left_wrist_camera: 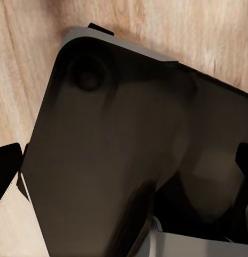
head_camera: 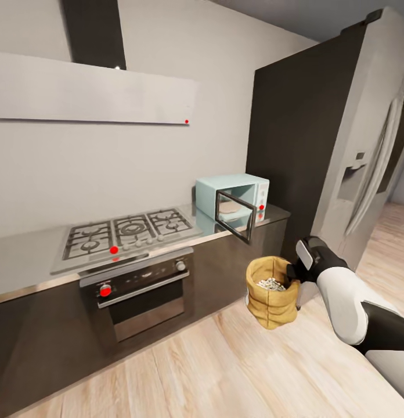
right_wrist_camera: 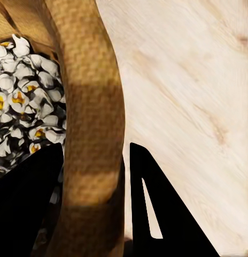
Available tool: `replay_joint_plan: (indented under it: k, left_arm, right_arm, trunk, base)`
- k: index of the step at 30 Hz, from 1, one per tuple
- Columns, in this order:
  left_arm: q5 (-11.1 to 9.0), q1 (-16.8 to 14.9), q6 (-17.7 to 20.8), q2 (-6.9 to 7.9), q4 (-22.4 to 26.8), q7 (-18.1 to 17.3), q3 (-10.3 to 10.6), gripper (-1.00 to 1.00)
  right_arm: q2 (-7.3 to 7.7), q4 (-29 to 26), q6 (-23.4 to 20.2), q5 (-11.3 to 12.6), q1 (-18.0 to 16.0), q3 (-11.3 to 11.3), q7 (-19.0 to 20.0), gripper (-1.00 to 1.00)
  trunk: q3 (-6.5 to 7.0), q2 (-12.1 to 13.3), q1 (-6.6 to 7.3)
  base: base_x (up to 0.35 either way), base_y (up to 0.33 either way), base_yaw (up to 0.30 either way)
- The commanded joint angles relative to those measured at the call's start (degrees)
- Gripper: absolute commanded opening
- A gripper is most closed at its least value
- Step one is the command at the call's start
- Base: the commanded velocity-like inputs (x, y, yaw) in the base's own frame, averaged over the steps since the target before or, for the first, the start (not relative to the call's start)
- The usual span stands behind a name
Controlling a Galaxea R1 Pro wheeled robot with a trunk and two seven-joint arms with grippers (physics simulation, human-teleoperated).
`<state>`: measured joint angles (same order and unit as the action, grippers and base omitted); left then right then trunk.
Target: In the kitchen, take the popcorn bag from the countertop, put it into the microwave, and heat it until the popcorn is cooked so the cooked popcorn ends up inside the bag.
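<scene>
1. Taking the microwave (head_camera: 234,200) as landmark and reading left to right: to its left the gas hob (head_camera: 129,229) sits in the countertop (head_camera: 28,261) with the oven (head_camera: 141,296) beneath; the microwave itself stands at the counter's right end, its door (head_camera: 235,213) swung open toward the room; to its right rises the tall refrigerator (head_camera: 353,151).
2. The popcorn bag (head_camera: 271,293) hangs below and in front of the microwave, lower than the counter edge and out over the wooden floor (head_camera: 213,371); the popcorn (head_camera: 271,284) shows as a whitish heap in its open mouth.
3. The right gripper (head_camera: 295,273) is clenched on the bag's rolled rim; in the right wrist view one finger (right_wrist_camera: 28,203) lies inside the mouth and the other outside, with the rim (right_wrist_camera: 92,160) pinched between them.
4. Handling, as a judgement: the sack looks soft and light, with a coarse weave that should not slip; held by one side of the rim it may sag or tilt and spill; a hold on the rolled rim seems the firmest.
5. Hard to make out: the left wrist view shows a dark rounded body over the floor, probably the robot's own; whether the left gripper is clenched or released I cannot tell; the microwave's interior is dim behind the door.
</scene>
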<state>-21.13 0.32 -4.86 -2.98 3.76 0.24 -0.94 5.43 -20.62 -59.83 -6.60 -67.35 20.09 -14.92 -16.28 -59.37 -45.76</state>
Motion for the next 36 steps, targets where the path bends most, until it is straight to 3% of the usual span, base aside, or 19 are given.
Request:
replay_joint_plan:
  k: [1, 36]
  left_arm:
    - [-0.22, 0.03, -0.07, -0.01, 0.11, 0.02, -0.11, 1.0]
    - [-0.22, 0.03, -0.07, -0.01, 0.11, 0.02, -0.11, 1.0]
  right_arm:
    - [-0.01, -0.09, -0.17, -0.45, -0.06, 0.47, 0.15, -1.0]
    - [-0.07, -0.12, -0.17, -0.87, -0.06, 0.47, 0.06, -1.0]
  trunk:
    - [-0.02, -0.04, -0.01]
    - [1.32, -0.04, -0.01]
  base:
    - [0.0, 0.0, -0.283]
    - [0.0, 0.0, -0.283]
